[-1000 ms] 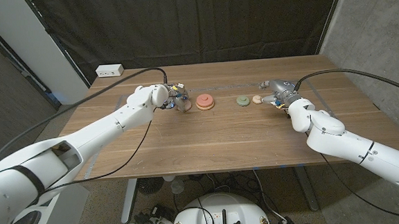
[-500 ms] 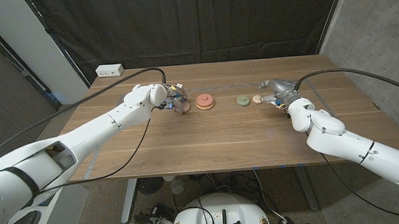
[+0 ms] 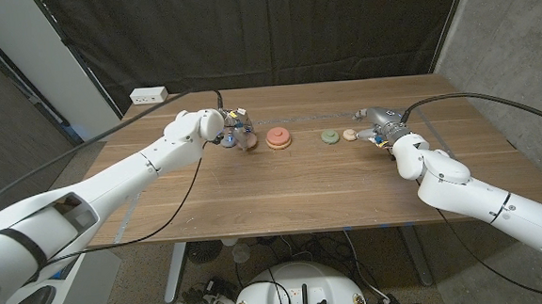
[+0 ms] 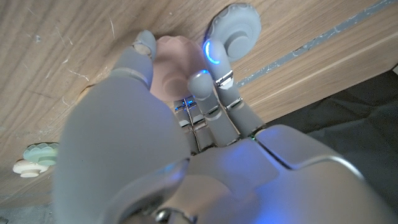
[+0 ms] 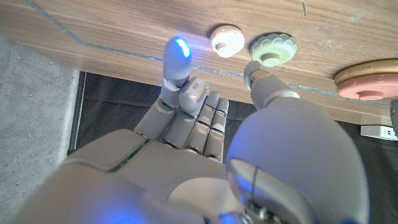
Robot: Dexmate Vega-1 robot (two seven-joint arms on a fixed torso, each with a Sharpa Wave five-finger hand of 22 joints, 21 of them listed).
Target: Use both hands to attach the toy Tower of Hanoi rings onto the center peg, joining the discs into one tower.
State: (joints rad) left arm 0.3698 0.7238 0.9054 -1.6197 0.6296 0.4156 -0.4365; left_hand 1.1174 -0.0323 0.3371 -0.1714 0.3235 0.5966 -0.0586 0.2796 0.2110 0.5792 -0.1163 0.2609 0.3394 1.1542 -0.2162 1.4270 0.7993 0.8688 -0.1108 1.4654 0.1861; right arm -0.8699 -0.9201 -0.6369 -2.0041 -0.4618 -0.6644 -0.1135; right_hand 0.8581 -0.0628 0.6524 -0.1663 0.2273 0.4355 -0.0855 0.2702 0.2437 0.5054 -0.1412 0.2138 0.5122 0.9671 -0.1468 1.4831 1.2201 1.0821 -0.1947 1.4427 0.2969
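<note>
A salmon ring stack (image 3: 278, 138) stands on the wooden table (image 3: 292, 184) at its middle. Just left of it, my left hand (image 3: 234, 128) closes its fingers round a pale pink ring (image 4: 169, 57). A grey scalloped ring (image 4: 235, 26) lies by its fingertips. To the right lie a green ring (image 3: 329, 136) and a small cream ring (image 3: 349, 135). My right hand (image 3: 380, 125) stands beside the cream ring with fingers apart and nothing in them. In the right wrist view its fingertips (image 5: 176, 56) reach toward the cream ring (image 5: 225, 39) and green ring (image 5: 272, 50), with the stack (image 5: 370, 79) further off.
A white power strip (image 3: 149, 95) sits at the table's far left corner. Black cables (image 3: 202, 98) run along both arms. A black curtain hangs behind the table, and thin tape lines cross the wood.
My left arm has risen a little, its hand staying by the stack. The right hand and the loose rings have not moved.
</note>
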